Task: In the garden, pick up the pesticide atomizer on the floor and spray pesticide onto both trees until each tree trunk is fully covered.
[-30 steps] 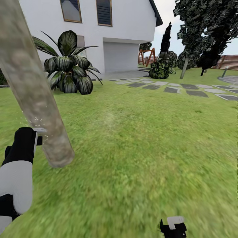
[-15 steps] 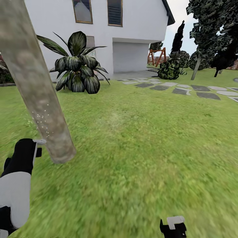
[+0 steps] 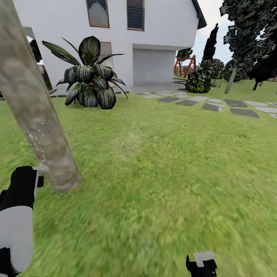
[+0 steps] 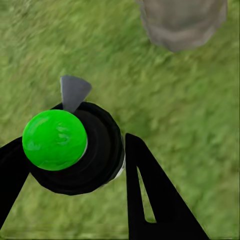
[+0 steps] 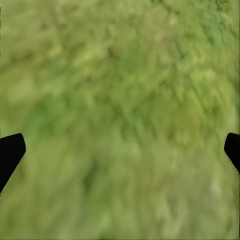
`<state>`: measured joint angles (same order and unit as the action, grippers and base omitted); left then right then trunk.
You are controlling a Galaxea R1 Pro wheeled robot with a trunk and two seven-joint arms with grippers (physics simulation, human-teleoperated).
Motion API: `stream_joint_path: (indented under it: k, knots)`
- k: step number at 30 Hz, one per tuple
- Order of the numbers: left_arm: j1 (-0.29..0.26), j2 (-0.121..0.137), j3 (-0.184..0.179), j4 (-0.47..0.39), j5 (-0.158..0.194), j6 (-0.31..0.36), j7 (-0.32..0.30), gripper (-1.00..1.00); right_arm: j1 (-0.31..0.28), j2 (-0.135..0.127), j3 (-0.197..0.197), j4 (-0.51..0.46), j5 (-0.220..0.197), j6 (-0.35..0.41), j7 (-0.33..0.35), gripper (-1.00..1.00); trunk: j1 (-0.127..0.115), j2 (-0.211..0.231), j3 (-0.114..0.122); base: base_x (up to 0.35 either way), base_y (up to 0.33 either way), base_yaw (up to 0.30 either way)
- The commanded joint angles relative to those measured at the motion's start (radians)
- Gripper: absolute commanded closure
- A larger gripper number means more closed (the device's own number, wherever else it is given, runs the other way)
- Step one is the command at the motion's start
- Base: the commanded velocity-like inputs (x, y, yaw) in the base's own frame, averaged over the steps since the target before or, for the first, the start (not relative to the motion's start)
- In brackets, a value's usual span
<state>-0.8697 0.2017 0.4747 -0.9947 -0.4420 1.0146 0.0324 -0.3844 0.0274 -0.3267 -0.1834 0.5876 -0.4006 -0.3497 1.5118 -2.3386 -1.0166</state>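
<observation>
Risk: nozzle sits almost against tree trunk [image 3: 36,115], so spray likely lands in one low patch; upper bark and far side stay bare. Left gripper [image 4: 100,165] pinches pesticide atomizer [image 4: 75,150], green-capped, black-bodied, grey-spouted. Trunk pale, mottled, white-specked low down, rising from lawn [image 3: 165,173]. Right gripper [image 5: 120,150] spread, empty.

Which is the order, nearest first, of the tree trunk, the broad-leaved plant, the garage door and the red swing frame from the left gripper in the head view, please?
From the left gripper, low at the left:
1. Tree trunk, right beside it, speckled white.
2. Broad-leaved plant, across the lawn, ahead by the house.
3. Garage door, behind the plant, toward the right.
4. Red swing frame, farther back, right of the house.
</observation>
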Motion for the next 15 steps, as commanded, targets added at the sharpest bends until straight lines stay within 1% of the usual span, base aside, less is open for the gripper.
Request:
stream_joint_path:
  k: [1, 2, 4, 8, 10, 15]
  knots:
    - [0.015, -0.007, 0.055, 0.0, 0.013, -0.003, 0.004, 1.0, -0.001, 0.0, -0.008, 0.001, 0.011, -0.003, -0.003, -1.0, 0.0, 0.0, -0.001, 0.218, -0.2, 0.272]
    - [0.024, -0.01, 0.074, 0.001, 0.014, -0.006, 0.002, 1.0, -0.001, 0.0, -0.008, 0.001, 0.011, -0.003, -0.003, -1.0, 0.0, 0.0, -0.001, 0.228, -0.194, 0.275]
    - [0.057, -0.014, 0.089, -0.005, 0.016, -0.017, 0.002, 1.0, -0.001, 0.0, -0.008, 0.001, 0.011, -0.003, -0.003, -1.0, 0.0, 0.0, -0.001, 0.139, -0.126, 0.277]
    - [0.078, -0.021, 0.094, -0.01, 0.016, -0.02, 0.0, 1.0, -0.001, 0.001, -0.007, 0.001, 0.011, -0.003, -0.003, -1.0, 0.0, 0.0, -0.001, 0.029, -0.027, 0.272]
    - [0.107, -0.024, 0.094, -0.011, 0.017, -0.021, -0.001, 1.0, -0.001, 0.001, -0.007, 0.001, 0.011, -0.003, -0.004, -1.0, 0.0, 0.0, -0.001, 0.032, -0.035, 0.105]
    - [0.148, -0.028, 0.094, -0.004, 0.019, -0.022, -0.004, 1.0, -0.001, 0.0, -0.008, 0.001, 0.011, -0.003, -0.005, -1.0, 0.0, 0.0, -0.001, 0.16, -0.199, 0.012]
